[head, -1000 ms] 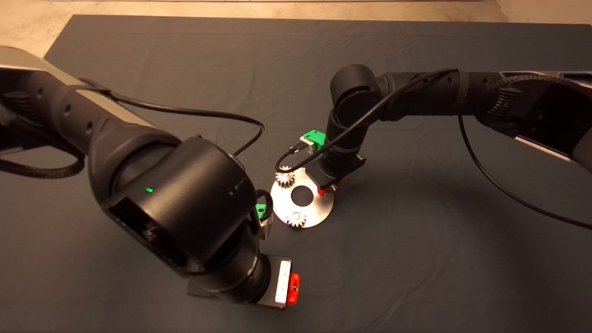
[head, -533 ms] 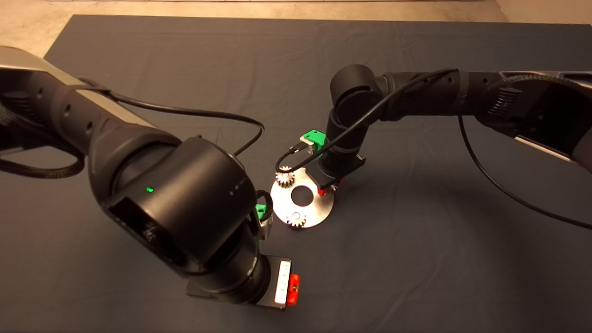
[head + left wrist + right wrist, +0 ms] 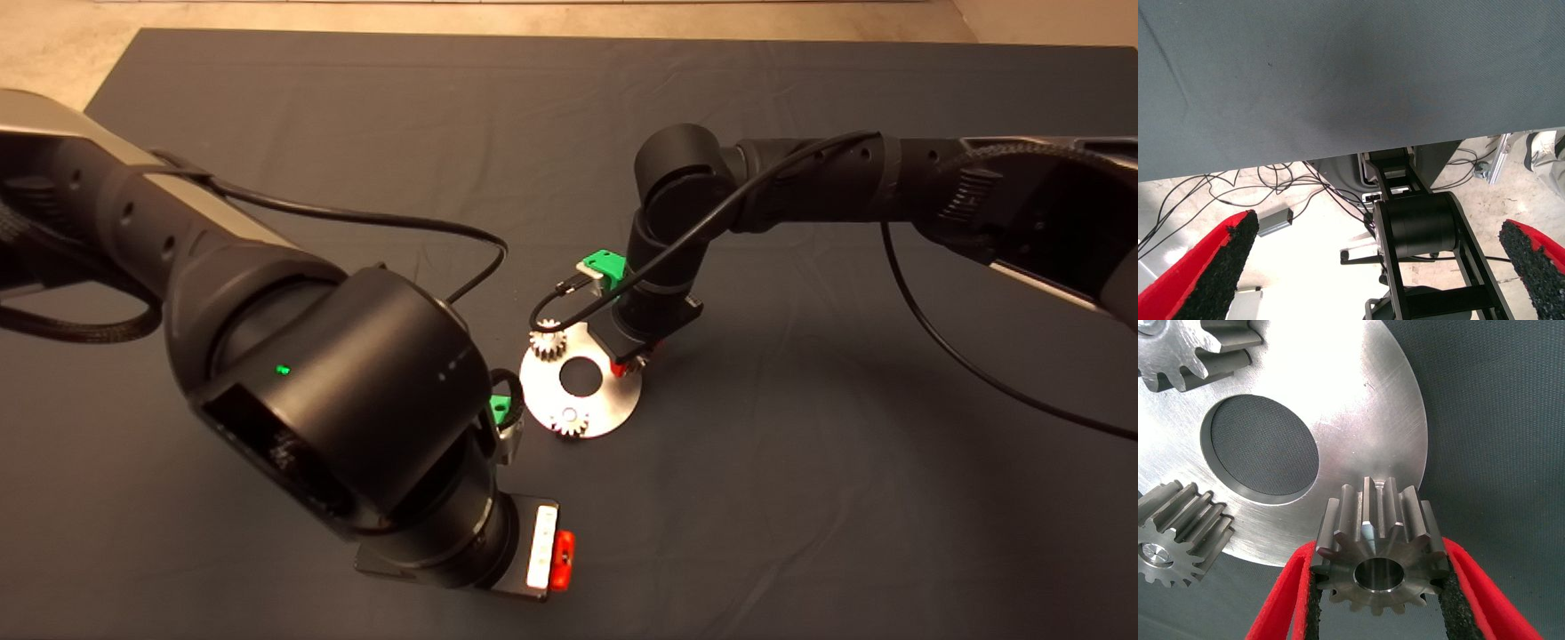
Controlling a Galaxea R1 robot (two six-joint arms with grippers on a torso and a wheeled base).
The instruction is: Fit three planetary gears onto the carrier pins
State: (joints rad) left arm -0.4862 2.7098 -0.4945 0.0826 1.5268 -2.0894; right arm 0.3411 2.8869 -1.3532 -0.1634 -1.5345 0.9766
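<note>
The third planetary gear (image 3: 1379, 550) is pinched between the black pads of the right claw (image 3: 1378, 587), its dark centre hole facing the wrist camera and its teeth over the rim of the round metal disc (image 3: 1358, 407); whether it touches the disc or sits on a pin cannot be told. Two other gears already sit on the disc: one (image 3: 1179, 532) shows a silver pin end (image 3: 1155, 553) in its centre, and the other (image 3: 1195, 350) lies across the disc's centre hole (image 3: 1261, 447) from it, partly cut off at the picture's edge. From above, the disc (image 3: 613, 400) lies on the dark mat (image 3: 800, 498) of the worktop, with gears at its far-left (image 3: 548, 341) and near (image 3: 570, 421) rim, and the right claw (image 3: 633, 357) stands over its right edge. The left claw (image 3: 1378, 267) hangs well to the near side of the disc and a little left of it, its fingers (image 3: 1218, 267) spread wide and holding nothing, its camera seeing the mat's edge and cables on the floor (image 3: 1305, 267).
</note>
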